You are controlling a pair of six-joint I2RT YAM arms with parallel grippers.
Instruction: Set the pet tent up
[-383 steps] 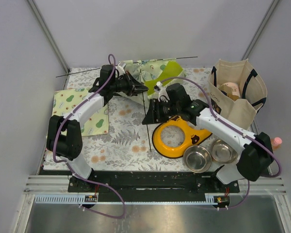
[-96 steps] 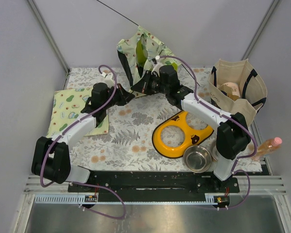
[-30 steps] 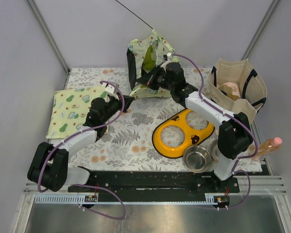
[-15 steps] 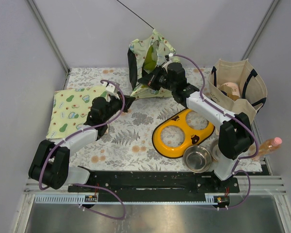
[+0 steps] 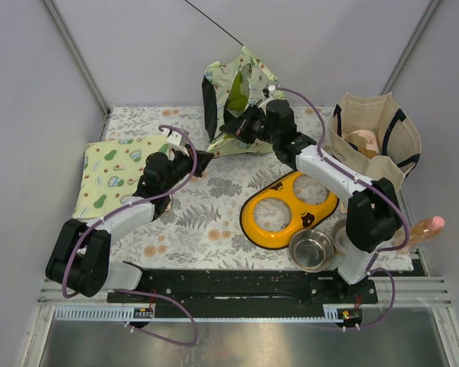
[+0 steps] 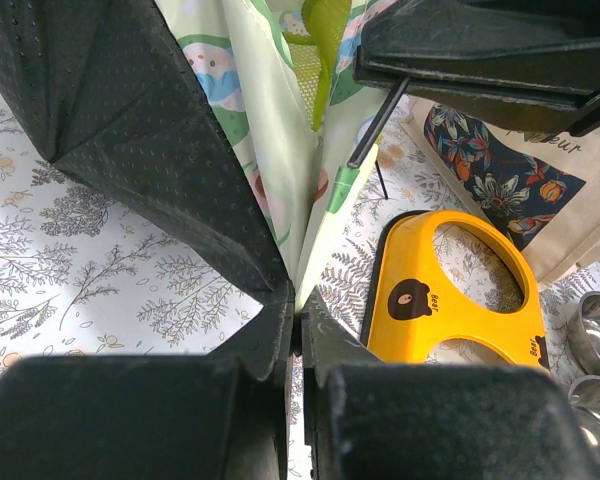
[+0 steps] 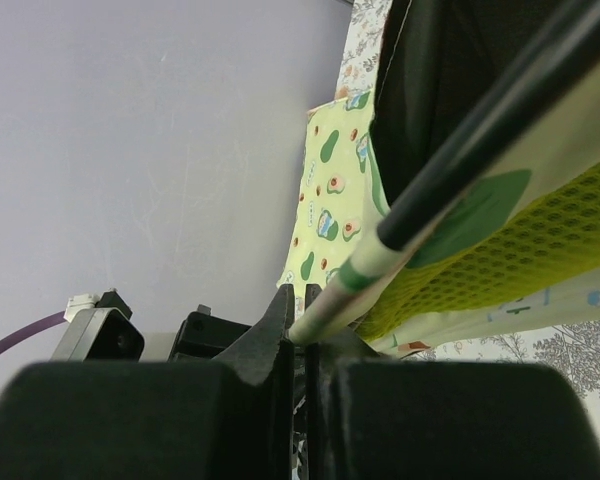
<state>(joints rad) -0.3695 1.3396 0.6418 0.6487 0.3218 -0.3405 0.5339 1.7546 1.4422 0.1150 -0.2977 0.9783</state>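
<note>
Jaws tight on pet tent (image 5: 245, 76): left hem (image 6: 315, 250), right pole (image 7: 480, 140); "Bear" feeder (image 6: 450, 290).

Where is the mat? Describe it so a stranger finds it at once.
Start at the floral table; go to its left edge. The mat lies flat there, square, avocado-printed. The tent shares that print but stands bunched at the back.

The pet tent (image 5: 249, 76) stands half raised at the back: pale avocado-print fabric, lime mesh inside, a black panel (image 5: 209, 107) on its left. One thin black pole (image 5: 214, 23) sticks out up-left from its top.
</note>
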